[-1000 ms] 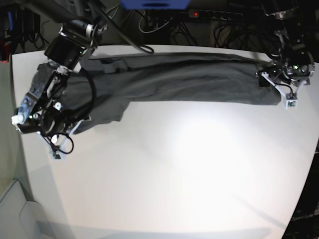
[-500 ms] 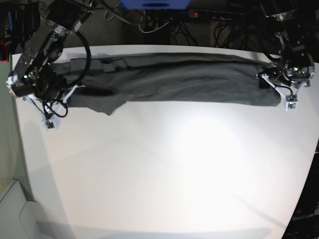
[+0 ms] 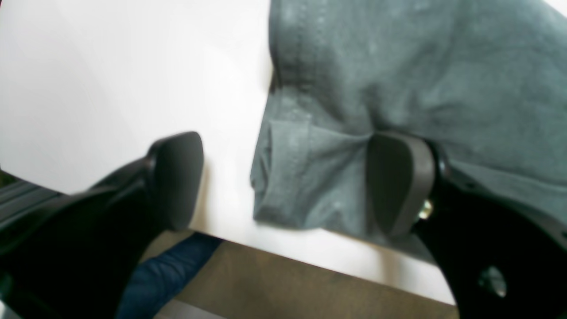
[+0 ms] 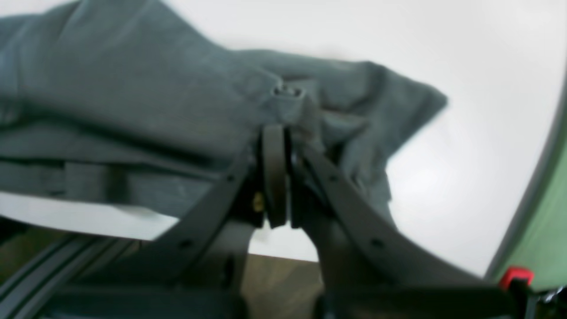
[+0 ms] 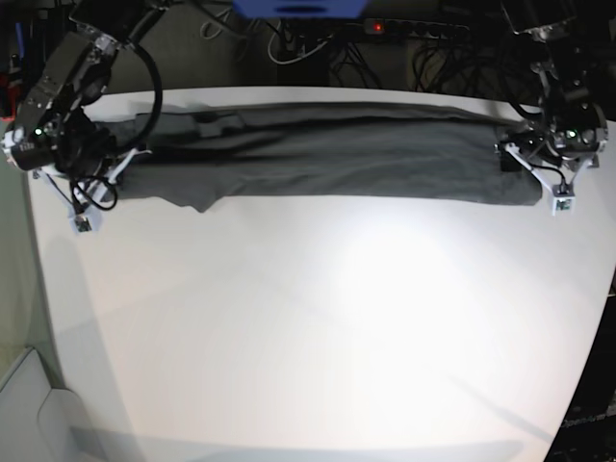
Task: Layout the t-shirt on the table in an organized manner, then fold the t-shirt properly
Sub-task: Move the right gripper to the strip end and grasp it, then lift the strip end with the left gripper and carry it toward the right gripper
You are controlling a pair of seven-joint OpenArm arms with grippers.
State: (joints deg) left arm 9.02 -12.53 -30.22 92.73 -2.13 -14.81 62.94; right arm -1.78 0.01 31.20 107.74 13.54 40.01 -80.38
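The dark grey t-shirt (image 5: 327, 154) lies stretched in a long band along the far side of the white table (image 5: 318, 318). At the band's left end in the base view, my right gripper (image 5: 120, 164) holds the cloth. The right wrist view shows this gripper (image 4: 275, 137) shut on a bunched fold of the t-shirt (image 4: 133, 102). At the band's right end my left gripper (image 5: 531, 166) stands still. In the left wrist view it (image 3: 288, 181) is open, astride the hemmed corner of the t-shirt (image 3: 398, 66); one pad (image 3: 398, 186) is over cloth, the other over bare table (image 3: 110, 66).
Cables and a power strip (image 5: 414, 29) run behind the table's far edge. Both shirt ends lie close to the table's edges; floor and something blue (image 3: 168, 274) show below the edge in the left wrist view. A green surface (image 4: 549, 212) borders the table on the other side.
My right gripper has pulled its end of the shirt leftward and toward the far edge, drawing the cloth into a straighter band. The left arm has not moved.
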